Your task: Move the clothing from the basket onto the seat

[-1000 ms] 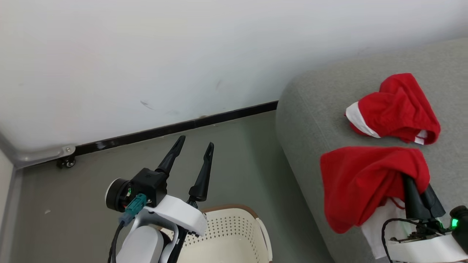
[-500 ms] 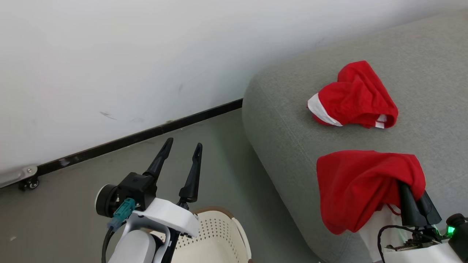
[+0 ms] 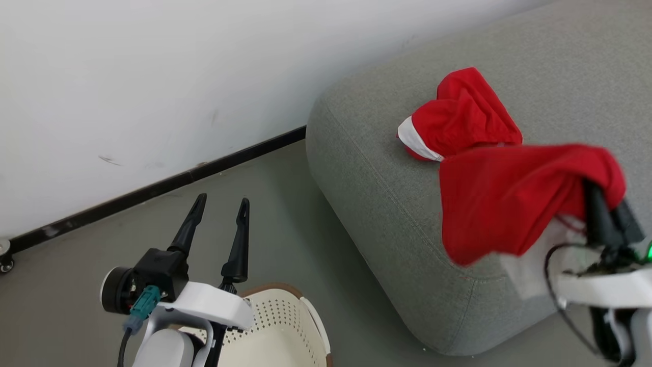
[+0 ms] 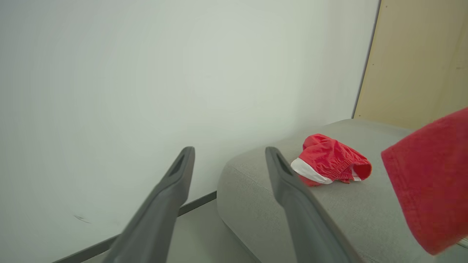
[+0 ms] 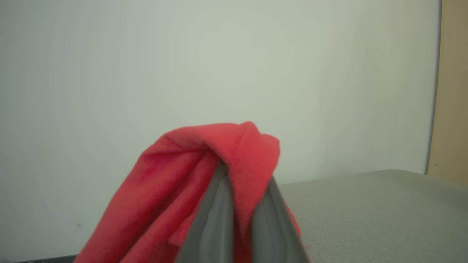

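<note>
Gripped clothing (image 3: 501, 201) now higher over seat (image 3: 377, 204)

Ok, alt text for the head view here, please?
The right gripper holds a red garment hanging over the grey sofa cushion, where a second red garment with a white band lies. The open, empty left gripper is at lower left, by the cream laundry basket.

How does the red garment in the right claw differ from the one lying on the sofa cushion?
The held garment hangs from the right claw; the lying garment rests on the sofa cushion. The held garment drapes broad and open; the lying garment is bunched up. The lying garment shows a white band; the held garment's facing side is plain red. Both are bright red.
</note>
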Controlling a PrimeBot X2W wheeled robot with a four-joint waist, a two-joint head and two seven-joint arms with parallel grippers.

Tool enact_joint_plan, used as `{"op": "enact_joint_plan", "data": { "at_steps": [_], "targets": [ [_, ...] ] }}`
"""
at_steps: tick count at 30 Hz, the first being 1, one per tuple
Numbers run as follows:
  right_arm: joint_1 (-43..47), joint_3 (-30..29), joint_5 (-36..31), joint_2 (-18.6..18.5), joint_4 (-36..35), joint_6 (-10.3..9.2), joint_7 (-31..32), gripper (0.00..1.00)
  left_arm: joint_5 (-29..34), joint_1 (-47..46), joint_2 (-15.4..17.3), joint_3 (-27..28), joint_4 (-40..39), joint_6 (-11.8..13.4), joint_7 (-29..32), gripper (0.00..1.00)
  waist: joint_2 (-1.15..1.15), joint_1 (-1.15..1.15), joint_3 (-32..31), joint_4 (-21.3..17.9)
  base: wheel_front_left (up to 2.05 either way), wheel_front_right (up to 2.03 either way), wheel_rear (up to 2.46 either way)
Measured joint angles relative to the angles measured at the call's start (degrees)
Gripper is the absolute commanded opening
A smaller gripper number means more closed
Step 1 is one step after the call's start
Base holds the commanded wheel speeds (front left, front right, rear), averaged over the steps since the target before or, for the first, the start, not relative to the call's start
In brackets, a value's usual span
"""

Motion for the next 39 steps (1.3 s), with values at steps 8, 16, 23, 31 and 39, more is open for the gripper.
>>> {"op": "enact_joint_plan", "data": {
  "at_steps": [8, 16, 23, 31, 39],
  "targets": [
    [-11.98, -1.33, -0.12, -6.89, 4.42, 0.00, 2.37, 0.00, 0.62, 1.21, 1.37, 0.54, -1.42, 0.74, -0.02, 1.00, 0.00, 0.00, 2.09, 0.33, 0.00, 0.00, 0.00],
    [-25.34, -3.15, 1.37, -10.89, 10.93, 0.00, 5.70, 0.00, 1.92, 1.69, 3.23, 1.45, -3.69, 1.98, -0.41, 1.00, 0.00, 0.00, 4.88, 1.79, 0.00, 0.00, 0.00],
    [-32.08, -2.49, 0.93, -14.89, 19.98, 0.00, 9.28, 0.00, 3.02, 1.74, 5.01, 1.97, -5.88, 2.47, -0.41, 1.00, 0.00, 0.00, 7.68, 3.69, 0.00, 0.00, 0.00],
    [-39.12, -4.93, 0.30, -16.46, 27.16, 0.01, 10.70, 0.00, 4.58, 1.71, 7.03, 2.11, -9.01, 2.48, 0.64, 1.00, 0.00, 0.00, 10.94, 6.26, 0.00, 0.00, 0.00],
    [-44.80, -9.85, -1.30, -17.66, 33.04, 0.00, 11.27, 0.00, 4.99, 1.69, 8.26, 2.14, -11.99, 2.48, 2.11, 1.00, 0.00, 0.00, 14.38, 8.83, 0.00, 0.00, 0.00]
  ]
}}
